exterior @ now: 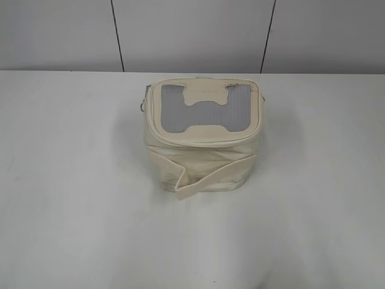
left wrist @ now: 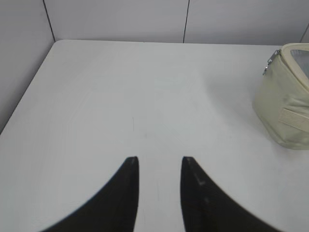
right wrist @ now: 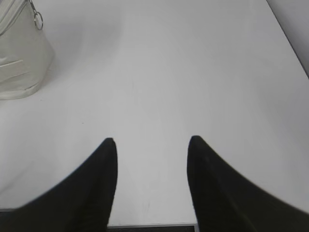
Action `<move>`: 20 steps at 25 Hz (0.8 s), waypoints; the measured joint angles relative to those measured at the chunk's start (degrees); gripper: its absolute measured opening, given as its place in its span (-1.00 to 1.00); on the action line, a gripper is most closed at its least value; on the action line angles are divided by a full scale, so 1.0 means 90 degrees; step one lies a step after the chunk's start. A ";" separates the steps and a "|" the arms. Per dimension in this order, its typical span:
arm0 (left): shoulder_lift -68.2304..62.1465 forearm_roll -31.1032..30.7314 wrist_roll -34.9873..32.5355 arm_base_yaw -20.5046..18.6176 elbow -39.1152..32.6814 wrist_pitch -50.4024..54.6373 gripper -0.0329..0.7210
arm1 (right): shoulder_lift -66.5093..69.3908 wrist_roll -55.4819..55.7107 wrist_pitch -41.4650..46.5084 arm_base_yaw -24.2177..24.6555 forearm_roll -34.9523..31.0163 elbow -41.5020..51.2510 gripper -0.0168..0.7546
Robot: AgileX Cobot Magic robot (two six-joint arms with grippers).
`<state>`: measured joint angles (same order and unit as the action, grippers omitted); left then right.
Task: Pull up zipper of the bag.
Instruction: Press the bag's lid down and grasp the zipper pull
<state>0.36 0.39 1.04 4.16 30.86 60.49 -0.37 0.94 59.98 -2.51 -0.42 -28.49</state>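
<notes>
The cream bag (exterior: 201,141) stands in the middle of the white table, with a grey H-shaped mesh top panel. Its zipper (exterior: 198,142) runs around the top rim. A silver slider shows at the bag's left corner (left wrist: 271,60) in the left wrist view. A ring pull (right wrist: 37,20) hangs at its right side in the right wrist view. My left gripper (left wrist: 160,159) is open and empty over bare table, left of the bag (left wrist: 285,99). My right gripper (right wrist: 152,140) is open and empty, right of the bag (right wrist: 21,58). Neither gripper shows in the exterior view.
A wide strap band (exterior: 207,174) wraps the bag's front, its end loose and sticking out. The white table (exterior: 72,180) ends at a grey panelled wall (exterior: 192,33) behind. The table's left edge (left wrist: 24,96) and right edge (right wrist: 287,36) show in the wrist views.
</notes>
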 joint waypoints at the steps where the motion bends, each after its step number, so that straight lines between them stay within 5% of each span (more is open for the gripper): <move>1: 0.0000 0.0000 0.0000 0.0000 0.0000 0.0000 -0.29 | 0.0000 0.0000 0.0000 0.0000 0.0000 0.0000 0.02; 14: 0.0000 0.0000 0.0000 0.0000 0.0000 -0.0005 -0.29 | 0.0000 -0.0001 0.0000 0.0000 -0.0082 0.0000 0.02; 20: 0.0000 -0.0006 0.0000 0.0000 0.0000 -0.0005 -0.29 | 0.1032 -0.1303 -0.0561 0.0000 -0.2023 -0.0208 0.02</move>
<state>0.36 0.34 1.04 4.16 30.86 60.45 8.92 -10.79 54.92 -2.51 -18.63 -30.36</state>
